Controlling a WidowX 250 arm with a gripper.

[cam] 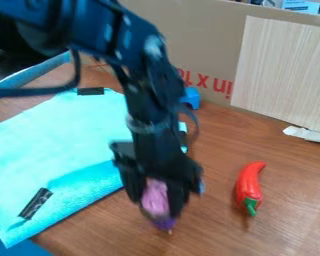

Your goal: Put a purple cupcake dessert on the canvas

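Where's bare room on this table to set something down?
The brown wooden table is bare right of the red chili pepper and, more narrowly, between it and the black gripper. Crowded: around the gripper, holding a purple cupcake near the turquoise cloth.

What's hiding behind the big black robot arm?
A small, shiny blue object peeks out past the black arm. A turquoise cloth and a brown cardboard wall reach behind it too. The arm covers the rest, so I can't tell what the blue object is.
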